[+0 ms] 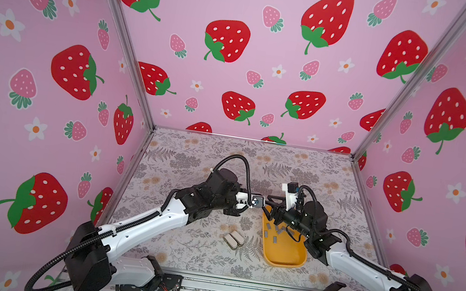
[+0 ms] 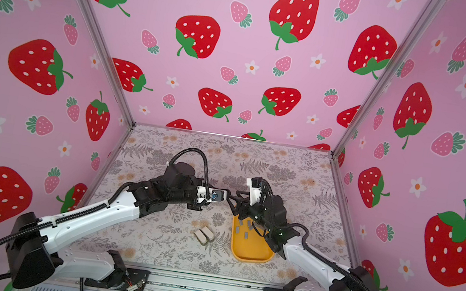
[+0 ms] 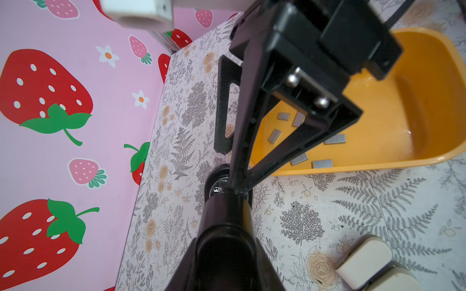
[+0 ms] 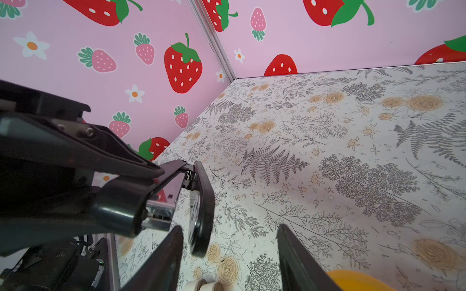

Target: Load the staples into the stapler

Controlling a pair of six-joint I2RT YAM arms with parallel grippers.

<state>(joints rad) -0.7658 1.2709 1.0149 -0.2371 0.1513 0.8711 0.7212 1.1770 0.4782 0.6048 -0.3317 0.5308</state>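
Left gripper (image 3: 225, 241) clamped on the stapler (image 4: 118, 206), held aloft near the yellow tray (image 3: 428, 100), presumably steadied for opening. Right gripper (image 4: 230, 226) part-open beside its hinged arm. Staples (image 3: 322, 163) lie in the tray.

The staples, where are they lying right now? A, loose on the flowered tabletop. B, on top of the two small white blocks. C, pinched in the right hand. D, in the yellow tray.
D: in the left wrist view the grey staples lie scattered on the floor of the yellow tray, with none showing on the tabletop around it.
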